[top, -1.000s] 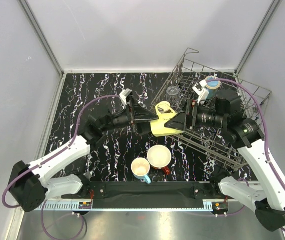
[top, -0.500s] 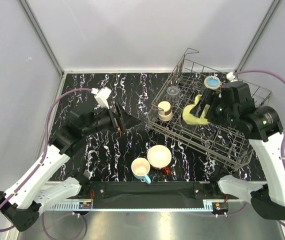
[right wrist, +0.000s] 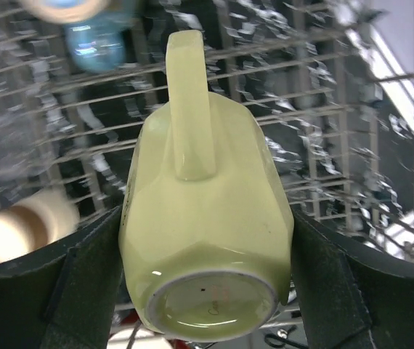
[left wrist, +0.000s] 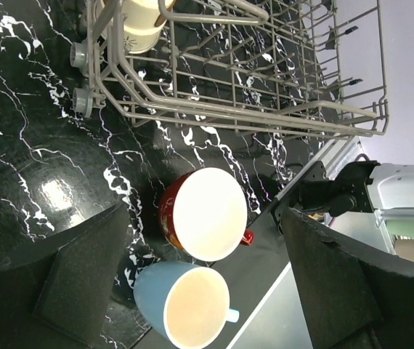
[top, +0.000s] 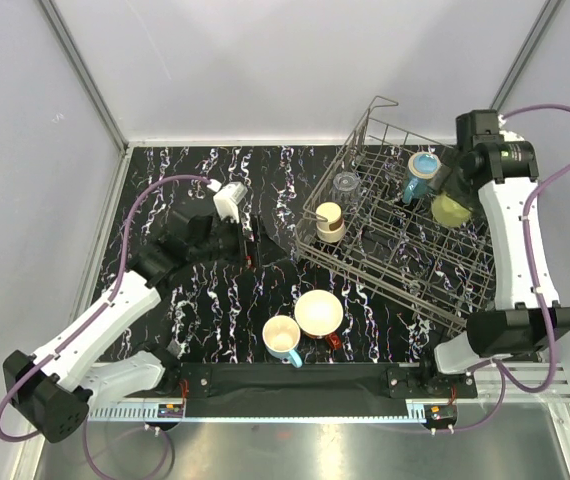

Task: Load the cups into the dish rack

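My right gripper point(right wrist: 207, 294) is shut on the yellow-green cup point(right wrist: 205, 218), which lies on its side with the base toward the camera. It hangs over the far right of the dish rack point(top: 405, 265), where the yellow-green cup point(top: 451, 209) is beside the teal cup point(top: 422, 172). A clear tumbler point(top: 346, 184) and a cream-brown cup point(top: 330, 220) stand in the rack's left end. The red mug point(left wrist: 207, 214) and the light-blue mug point(left wrist: 185, 302) stand upright on the table. My left gripper point(top: 265, 240) hangs open and holds nothing, left of the rack and above and behind the two mugs.
The black marbled table point(top: 185, 170) is walled by grey panels at the back and sides. A black bar point(top: 295, 378) with the arm bases runs along the near edge, just in front of the two mugs. The rack sits askew at the right.
The left gripper drew back left from the yellow-green cup. The right arm carried the cup from above the table's middle to over the rack's far right.
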### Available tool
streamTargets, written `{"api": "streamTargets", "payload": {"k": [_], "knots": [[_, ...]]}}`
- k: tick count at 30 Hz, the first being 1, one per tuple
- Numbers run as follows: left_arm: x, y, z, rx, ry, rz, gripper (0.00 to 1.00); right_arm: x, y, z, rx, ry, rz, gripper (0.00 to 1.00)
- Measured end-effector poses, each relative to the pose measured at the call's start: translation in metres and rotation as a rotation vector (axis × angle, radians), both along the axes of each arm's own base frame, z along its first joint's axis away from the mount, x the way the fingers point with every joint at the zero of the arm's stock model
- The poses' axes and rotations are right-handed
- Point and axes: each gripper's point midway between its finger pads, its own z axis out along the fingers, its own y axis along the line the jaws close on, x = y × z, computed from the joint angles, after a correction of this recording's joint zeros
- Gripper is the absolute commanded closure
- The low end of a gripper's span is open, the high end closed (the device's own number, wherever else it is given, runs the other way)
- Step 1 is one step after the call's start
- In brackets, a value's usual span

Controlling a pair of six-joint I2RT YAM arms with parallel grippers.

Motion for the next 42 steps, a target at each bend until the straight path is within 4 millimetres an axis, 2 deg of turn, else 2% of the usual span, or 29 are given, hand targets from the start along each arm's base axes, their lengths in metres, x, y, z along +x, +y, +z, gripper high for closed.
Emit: {"api": "streamTargets", "payload": {"k": [4, 8, 18, 25, 29, 34, 42], "knots": [[0.005, 0.005, 0.000, -0.005, -0.003, 0.015, 0.08, -0.009, -0.042, -0.032, 0.018, 0.114, -0.106, 1.00], [0.012, 0.011, -0.001, -0.009, -0.005, 0.039, 0.09, -0.010, -0.067, -0.045, 0.038, 0.167, -0.166, 1.00], [0.015, 0.005, -0.018, 0.006, 0.064, 0.014, 0.09, 0.041, -0.096, -0.064, 0.056, 0.197, -0.167, 1.00], [0.014, 0.003, -0.023, 0.008, 0.085, 0.000, 0.09, 0.076, -0.119, -0.063, 0.060, 0.136, -0.180, 1.00], [0.015, 0.003, -0.027, 0.012, 0.100, 0.000, 0.09, 0.094, -0.128, -0.070, 0.058, 0.124, -0.183, 1.00], [0.017, 0.005, -0.029, 0.013, 0.109, 0.004, 0.09, 0.110, -0.129, -0.086, 0.074, 0.130, -0.167, 1.00], [0.018, 0.005, -0.032, 0.012, 0.124, 0.000, 0.10, 0.127, -0.133, -0.098, 0.073, 0.110, -0.162, 1.00]]}}
